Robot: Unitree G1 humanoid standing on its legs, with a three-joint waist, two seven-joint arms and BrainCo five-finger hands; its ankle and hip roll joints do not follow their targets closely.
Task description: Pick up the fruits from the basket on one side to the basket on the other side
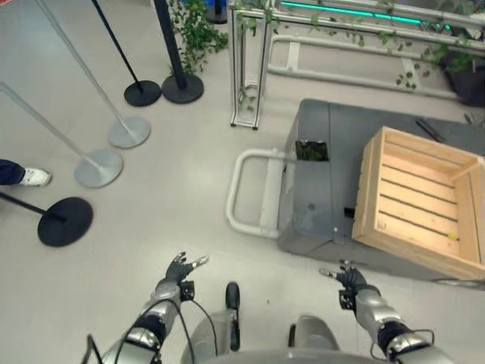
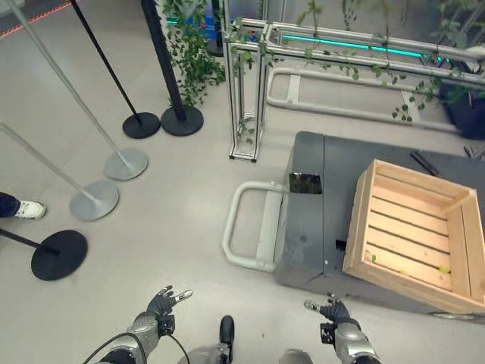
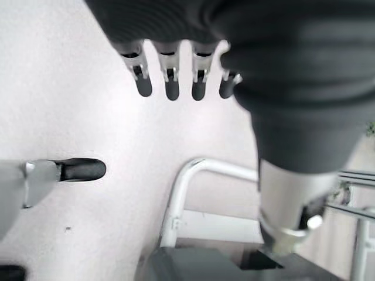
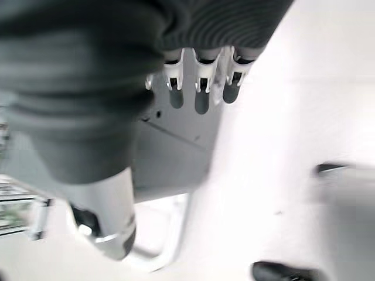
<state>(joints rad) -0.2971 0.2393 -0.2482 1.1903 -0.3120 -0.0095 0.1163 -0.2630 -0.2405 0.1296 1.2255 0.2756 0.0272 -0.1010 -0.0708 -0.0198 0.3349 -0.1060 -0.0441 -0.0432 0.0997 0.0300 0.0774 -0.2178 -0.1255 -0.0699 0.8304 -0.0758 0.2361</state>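
A pale wooden crate (image 1: pixel 369 186) stands on a dark grey platform cart (image 1: pixel 314 201) at the right. Its slatted bottom holds no fruit that I can make out, just a small yellowish speck (image 1: pixel 452 236) too small to identify. My left hand (image 1: pixel 179 269) hovers well above the floor at the lower centre, its fingers (image 3: pixel 170 82) straight and its thumb (image 3: pixel 76 170) spread apart, holding nothing. My right hand (image 1: pixel 350 277) hangs just in front of the cart's near edge, with its fingers (image 4: pixel 199 88) straight and nothing in them.
The cart's white tubular handle (image 1: pixel 242 193) sticks out to the left over the floor. Several stanchion posts with round bases (image 1: pixel 66 221) stand at the left, beside a person's white shoe (image 1: pixel 34 177). A metal frame with trailing plants (image 1: pixel 246 68) rises behind the cart.
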